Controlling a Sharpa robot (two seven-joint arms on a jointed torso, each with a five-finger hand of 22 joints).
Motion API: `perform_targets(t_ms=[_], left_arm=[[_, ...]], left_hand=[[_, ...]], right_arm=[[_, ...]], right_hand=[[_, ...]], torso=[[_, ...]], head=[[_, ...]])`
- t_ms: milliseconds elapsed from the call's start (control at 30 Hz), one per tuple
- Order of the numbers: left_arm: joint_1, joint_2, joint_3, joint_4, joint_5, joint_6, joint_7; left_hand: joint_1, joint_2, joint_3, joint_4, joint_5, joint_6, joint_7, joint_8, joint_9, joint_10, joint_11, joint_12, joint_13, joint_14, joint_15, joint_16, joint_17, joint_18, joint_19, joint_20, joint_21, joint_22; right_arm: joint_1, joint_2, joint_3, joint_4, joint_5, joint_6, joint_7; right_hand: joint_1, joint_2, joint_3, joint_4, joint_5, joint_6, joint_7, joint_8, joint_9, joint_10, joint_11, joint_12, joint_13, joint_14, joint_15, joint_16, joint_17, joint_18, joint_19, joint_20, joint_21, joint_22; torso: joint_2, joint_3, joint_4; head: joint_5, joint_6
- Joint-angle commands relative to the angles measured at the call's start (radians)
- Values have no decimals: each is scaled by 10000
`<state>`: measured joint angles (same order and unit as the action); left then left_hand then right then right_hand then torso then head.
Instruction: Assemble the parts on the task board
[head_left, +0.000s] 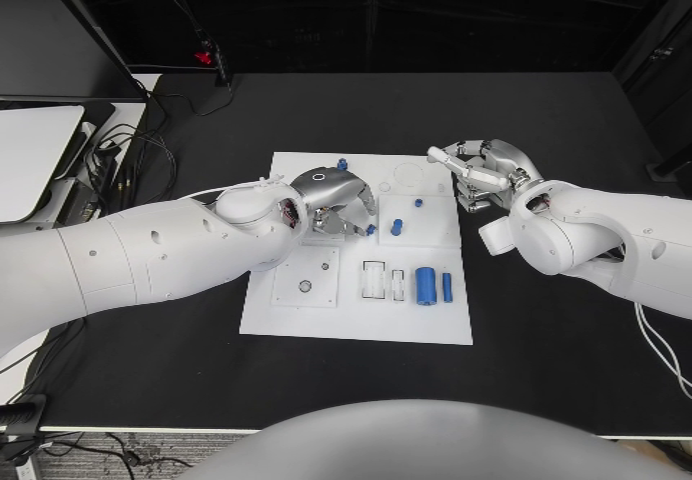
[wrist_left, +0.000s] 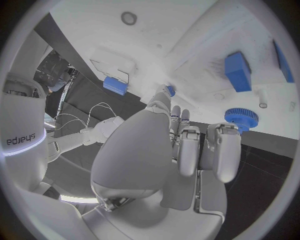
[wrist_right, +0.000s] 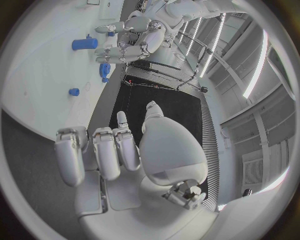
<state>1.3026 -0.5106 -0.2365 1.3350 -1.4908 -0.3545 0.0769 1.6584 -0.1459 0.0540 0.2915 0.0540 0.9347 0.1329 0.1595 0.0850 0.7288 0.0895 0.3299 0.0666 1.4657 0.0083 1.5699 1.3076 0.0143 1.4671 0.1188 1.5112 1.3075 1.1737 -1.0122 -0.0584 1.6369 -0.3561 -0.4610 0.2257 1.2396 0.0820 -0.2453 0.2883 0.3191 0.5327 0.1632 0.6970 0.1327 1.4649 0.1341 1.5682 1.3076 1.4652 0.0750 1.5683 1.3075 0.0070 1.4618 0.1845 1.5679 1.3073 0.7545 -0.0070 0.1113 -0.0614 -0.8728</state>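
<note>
Left robot hand hovers over centre of the task board, fingers curled down at a small blue part just right of it; I cannot tell if it pinches it. Right robot hand, at board's upper right edge, fingers apart, holds nothing. Blue cylinder lies lengthwise, lower in frame, nearer left hand. Black worktop has room around.

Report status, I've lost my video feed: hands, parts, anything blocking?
Left hand low over the task board, grip unclear. Right hand open at board's far right edge, holding nothing. Blue parts lie loose on board. No obstruction.
</note>
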Motion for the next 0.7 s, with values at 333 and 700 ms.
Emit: perform_targets(t_ms=[333, 700], left_arm=[[-40, 37, 10, -67, -58, 319, -167], [-77, 175, 10, -213, -57, 370, -214]], left_hand=[[43, -181, 160, 14, 127, 115, 79, -16, 13, -355, 68, 159, 17, 969, -21, -78, 2414, 72, 429, -50, -60, 2328], [68, -68, 327, 3, 232, 292, 84, 57, 59, -416, 87, 330, 37, 975, -4, -73, 2427, 76, 423, -36, -79, 2325]], right_arm=[[10, 3, 4, 21, -27, 49, 6], [10, -12, 4, 37, -27, 48, -7]], right_hand=[[37, 76, -27, -8, 61, -22, 463, 40, -11, 1059, 31, 26, 2632, 1056, 38, 25, 2633, -70, 1090, 38, 29, 2635], [55, 87, -28, -2, 65, -18, 461, 51, -19, 1059, 30, 26, 2632, 1056, 36, 25, 2633, -70, 1090, 37, 29, 2635]], torso=[[-2, 4, 8], [5, -1, -4]], head=[[-9, 2], [-29, 2]])
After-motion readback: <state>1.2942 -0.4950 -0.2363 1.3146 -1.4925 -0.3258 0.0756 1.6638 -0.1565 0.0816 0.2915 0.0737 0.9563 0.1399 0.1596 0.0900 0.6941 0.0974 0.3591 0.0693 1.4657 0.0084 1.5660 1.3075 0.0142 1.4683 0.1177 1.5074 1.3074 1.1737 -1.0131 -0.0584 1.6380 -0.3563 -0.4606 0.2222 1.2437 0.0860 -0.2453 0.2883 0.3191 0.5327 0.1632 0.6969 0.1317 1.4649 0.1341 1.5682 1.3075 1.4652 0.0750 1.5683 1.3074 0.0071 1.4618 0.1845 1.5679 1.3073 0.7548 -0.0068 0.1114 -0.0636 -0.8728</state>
